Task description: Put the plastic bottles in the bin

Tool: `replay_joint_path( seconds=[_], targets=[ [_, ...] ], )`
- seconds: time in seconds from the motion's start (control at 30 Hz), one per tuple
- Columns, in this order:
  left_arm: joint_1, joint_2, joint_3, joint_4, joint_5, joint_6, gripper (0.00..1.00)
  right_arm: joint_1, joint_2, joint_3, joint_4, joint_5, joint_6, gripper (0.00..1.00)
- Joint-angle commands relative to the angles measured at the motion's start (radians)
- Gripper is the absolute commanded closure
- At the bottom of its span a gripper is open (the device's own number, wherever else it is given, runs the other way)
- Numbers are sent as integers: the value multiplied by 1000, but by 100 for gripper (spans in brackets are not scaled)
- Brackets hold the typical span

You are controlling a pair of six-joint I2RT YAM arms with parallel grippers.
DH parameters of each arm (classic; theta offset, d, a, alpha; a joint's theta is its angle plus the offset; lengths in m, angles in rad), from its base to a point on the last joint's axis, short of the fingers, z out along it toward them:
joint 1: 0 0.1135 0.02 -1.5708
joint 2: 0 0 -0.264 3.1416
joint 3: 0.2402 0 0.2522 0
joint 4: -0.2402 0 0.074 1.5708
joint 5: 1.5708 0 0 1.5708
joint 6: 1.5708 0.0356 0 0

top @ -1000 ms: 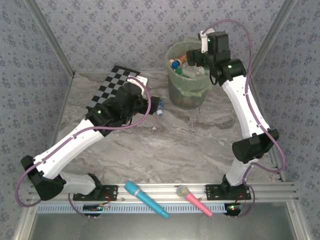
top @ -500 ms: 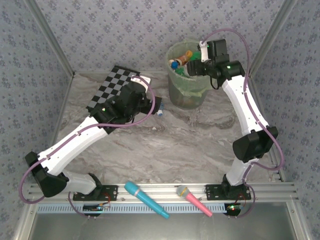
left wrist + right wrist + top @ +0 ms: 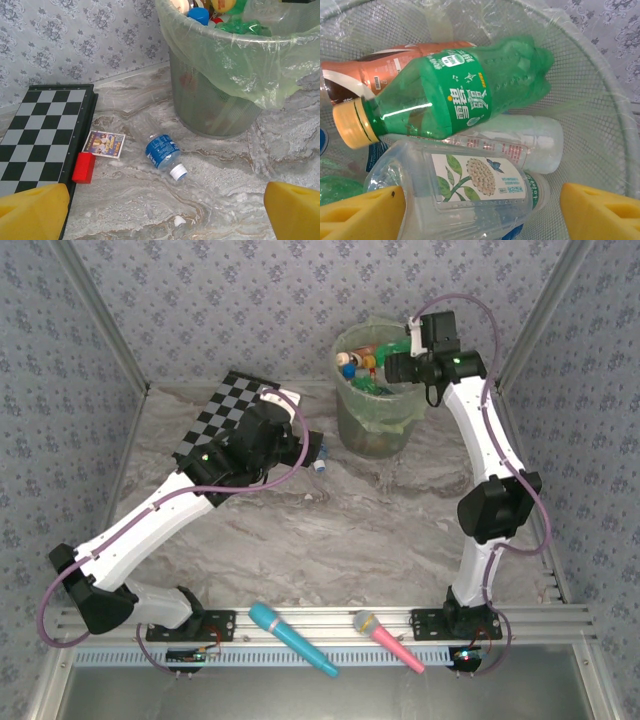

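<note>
1 clear, blue-labelled plastic bottle (image 3: 162, 152) lies ahead, between the left gripper's (image 3: 162, 207) spread fingers; the right gripper (image 3: 480, 210), spread and empty, hangs over the pale green bin (image 3: 215, 105).

Bare tabletop (image 3: 227, 172) around bottle (image 3: 162, 151), bin (image 3: 215, 107) just beyond

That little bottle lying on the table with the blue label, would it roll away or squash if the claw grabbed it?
The bottle lies on its side on the smooth table, so a nudge would probably roll it. It looks clear and empty, so likely very light. Its thin plastic would probably dent under a squeeze.
</note>
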Motion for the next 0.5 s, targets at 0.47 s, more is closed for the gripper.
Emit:
replay_joint_path(
  seconds=[0.47],
  targets=[
    [141, 110, -111, 118, 135, -306, 6, 4, -293, -109, 101, -147, 98, 0]
  ],
)
